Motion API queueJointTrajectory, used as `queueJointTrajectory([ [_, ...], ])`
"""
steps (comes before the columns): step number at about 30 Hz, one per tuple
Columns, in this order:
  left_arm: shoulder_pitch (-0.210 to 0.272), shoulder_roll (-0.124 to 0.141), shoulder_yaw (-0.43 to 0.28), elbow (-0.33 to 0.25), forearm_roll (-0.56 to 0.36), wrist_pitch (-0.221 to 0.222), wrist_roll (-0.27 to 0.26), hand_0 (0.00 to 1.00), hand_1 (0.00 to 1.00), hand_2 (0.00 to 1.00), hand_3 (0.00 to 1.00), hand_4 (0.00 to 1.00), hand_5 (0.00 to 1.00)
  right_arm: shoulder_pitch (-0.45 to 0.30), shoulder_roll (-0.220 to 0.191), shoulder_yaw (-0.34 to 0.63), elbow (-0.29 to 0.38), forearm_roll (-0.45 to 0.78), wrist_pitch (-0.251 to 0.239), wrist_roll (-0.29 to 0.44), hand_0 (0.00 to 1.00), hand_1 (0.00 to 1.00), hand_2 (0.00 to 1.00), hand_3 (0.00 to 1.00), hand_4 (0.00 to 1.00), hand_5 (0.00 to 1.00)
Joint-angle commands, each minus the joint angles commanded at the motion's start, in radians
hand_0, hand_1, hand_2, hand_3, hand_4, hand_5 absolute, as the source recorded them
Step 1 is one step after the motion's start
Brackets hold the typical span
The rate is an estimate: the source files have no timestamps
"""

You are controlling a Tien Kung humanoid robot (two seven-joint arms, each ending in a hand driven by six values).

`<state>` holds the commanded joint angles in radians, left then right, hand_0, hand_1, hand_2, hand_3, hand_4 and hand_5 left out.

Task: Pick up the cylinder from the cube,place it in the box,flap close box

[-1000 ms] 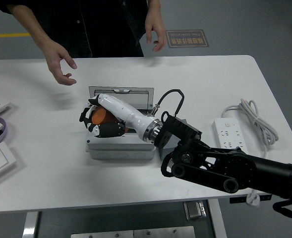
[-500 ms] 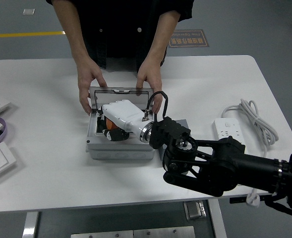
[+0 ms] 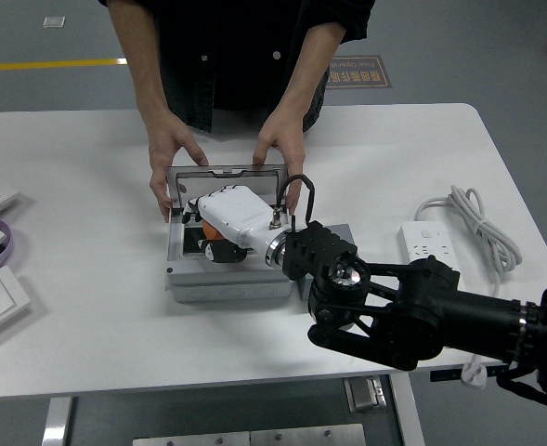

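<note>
We reach our right hand (image 3: 219, 223), white-shelled with black fingers, down into the open grey plastic box (image 3: 182, 283) near the middle of the white table (image 3: 87, 334). The orange cylinder (image 3: 214, 253) shows just under the palm, inside the box; we cannot tell whether our fingers grip it or have let go. We judge the placing step is in hand. A person at the far edge holds the box's clear hinged lid (image 3: 227, 173) upright with both hands (image 3: 173, 153). Next we would need to lift the hand clear of the box walls, then push the lid down. Our left arm is out of view.
</note>
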<state>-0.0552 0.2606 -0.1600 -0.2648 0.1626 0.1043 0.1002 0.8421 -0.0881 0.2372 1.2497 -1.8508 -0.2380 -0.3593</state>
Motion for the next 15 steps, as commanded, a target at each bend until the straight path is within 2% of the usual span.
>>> queueJointTrajectory([
  [1, 0.000, 0.000, -0.001, 0.000, 0.001, 0.000, 0.000, 0.603, 0.601, 0.584, 0.646, 0.710, 0.261, 0.000, 0.000, 0.000, -0.001, 0.001, -0.001, 0.001, 0.871, 0.764, 0.759, 0.816, 0.746, 0.204],
  [6, -0.003, -0.001, -0.013, -0.001, 0.016, -0.002, 0.001, 0.603, 0.601, 0.584, 0.646, 0.710, 0.261, -0.006, -0.001, 0.002, -0.008, 0.015, -0.006, 0.021, 0.871, 0.764, 0.759, 0.816, 0.746, 0.204],
  [7, -0.004, -0.001, -0.016, -0.001, 0.019, -0.002, 0.001, 0.603, 0.601, 0.584, 0.646, 0.708, 0.259, -0.007, -0.001, 0.003, -0.008, 0.018, -0.007, 0.024, 0.873, 0.762, 0.758, 0.829, 0.855, 0.240],
  [12, -0.006, -0.002, -0.032, -0.002, 0.034, -0.003, 0.001, 0.603, 0.601, 0.584, 0.646, 0.708, 0.259, -0.025, -0.022, 0.028, 0.030, 0.105, -0.039, 0.066, 0.873, 0.762, 0.758, 0.829, 0.855, 0.240],
  [13, -0.006, -0.002, -0.035, -0.002, 0.035, -0.003, 0.001, 0.603, 0.602, 0.584, 0.646, 0.708, 0.258, -0.031, -0.032, 0.038, 0.045, 0.129, -0.046, 0.077, 0.881, 0.758, 0.752, 0.834, 0.973, 0.342],
  [15, -0.006, -0.004, -0.039, -0.002, 0.038, -0.003, 0.002, 0.603, 0.602, 0.584, 0.646, 0.708, 0.258, -0.047, -0.061, 0.068, 0.089, 0.190, -0.058, 0.107, 0.881, 0.758, 0.752, 0.834, 0.973, 0.342],
])
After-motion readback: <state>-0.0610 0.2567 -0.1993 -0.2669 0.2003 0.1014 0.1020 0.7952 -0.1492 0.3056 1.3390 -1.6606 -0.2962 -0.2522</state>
